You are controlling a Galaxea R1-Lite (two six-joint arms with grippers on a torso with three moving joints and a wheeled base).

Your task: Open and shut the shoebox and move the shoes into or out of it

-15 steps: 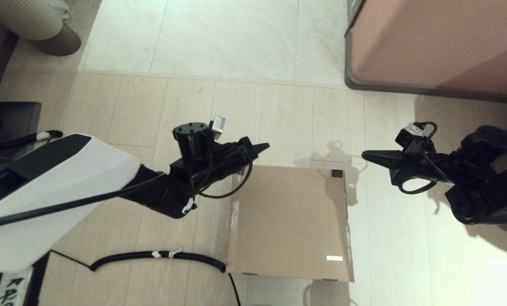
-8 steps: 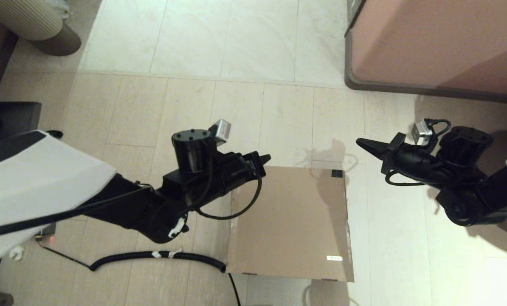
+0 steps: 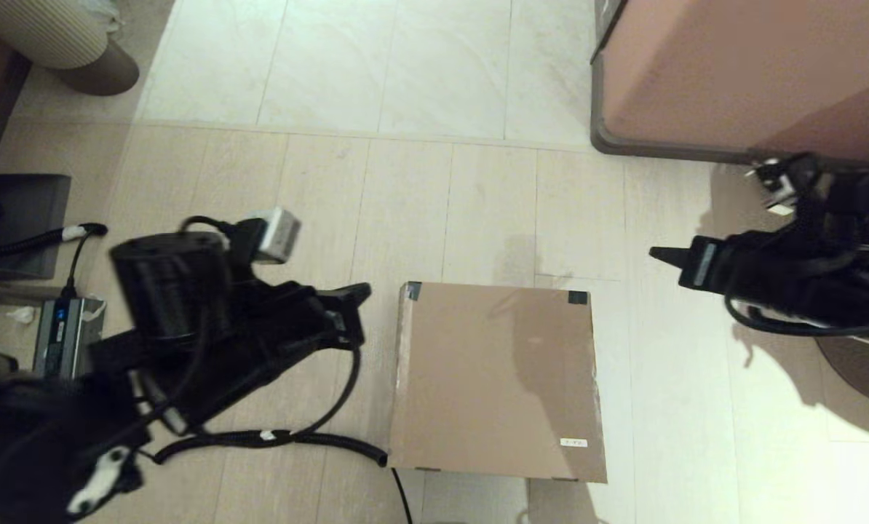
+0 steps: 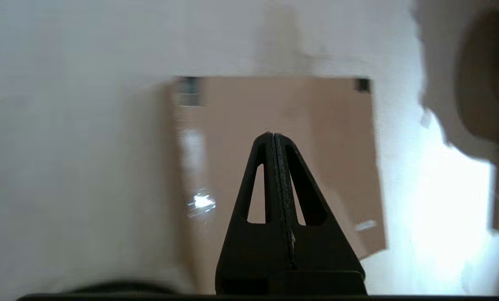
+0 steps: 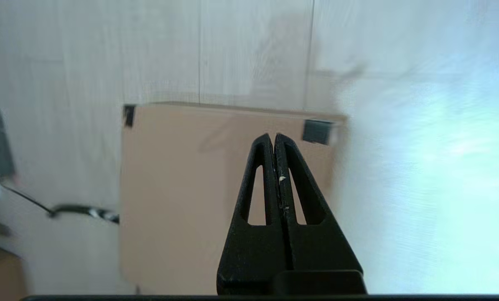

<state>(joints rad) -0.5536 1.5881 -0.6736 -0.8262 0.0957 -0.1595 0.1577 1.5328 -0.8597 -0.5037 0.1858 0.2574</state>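
Shoebox (image 3: 496, 378) of plain brown cardboard sits flat on the pale tiled floor (image 3: 434, 196), roughly midway between the two arms, its lid down so nothing of the inside shows. Behind it to the right stands a big pinkish-brown furniture block (image 3: 747, 73), well apart from the box.

To the left of the box is the left arm, with the left tool (image 3: 358, 293) pointing toward the box's far left corner from just beside it, off the cardboard. In the left wrist view that tool (image 4: 273, 136) has its two black fingers pressed flat together, gripping nothing, with the lid spread out beyond the tips. On the other side, the right tool (image 3: 660, 255) hangs above the floor to the right of the box, its tip aimed toward the box's far right corner but apart from it. In the right wrist view this tool (image 5: 273, 136) is likewise pinched closed and empty.

A black ribbed cable (image 3: 274, 438) lies on the floor, running up to the box's near left corner. Black tape (image 3: 578, 297) marks both far corners of the lid, and a small white sticker (image 3: 573, 442) sits near its near right corner.
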